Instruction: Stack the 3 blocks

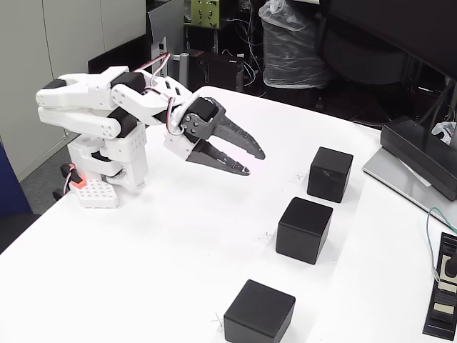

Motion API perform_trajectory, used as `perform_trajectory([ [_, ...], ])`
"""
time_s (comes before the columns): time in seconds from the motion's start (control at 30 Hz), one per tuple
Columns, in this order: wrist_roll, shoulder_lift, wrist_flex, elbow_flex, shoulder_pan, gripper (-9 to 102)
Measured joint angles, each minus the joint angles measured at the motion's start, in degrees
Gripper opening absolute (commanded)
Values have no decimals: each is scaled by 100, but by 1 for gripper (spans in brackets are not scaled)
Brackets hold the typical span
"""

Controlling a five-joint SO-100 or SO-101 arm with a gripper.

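Observation:
Three matte black blocks stand apart on the white table (143, 257) in a slanted row on the right: the far block (330, 174), the middle block (305, 230) and the near block (259, 312) at the bottom edge. None rests on another. My gripper (255, 163) hangs above the table to the left of the far block, its dark fingers pointing right and slightly down. The jaws stand a little apart with nothing between them. It touches no block.
The white arm's base (107, 168) stands at the table's left. A dark monitor stand (421, 157) and grey slab sit at the right edge, and a flat black labelled device (443, 296) lies at the lower right. Cluttered equipment fills the background.

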Motion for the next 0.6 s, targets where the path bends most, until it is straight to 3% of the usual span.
perform_trajectory([
  [0.23,-26,0,105,-431,0,25],
  [0.6,-26,-606,1503,-2769,9,26],
])
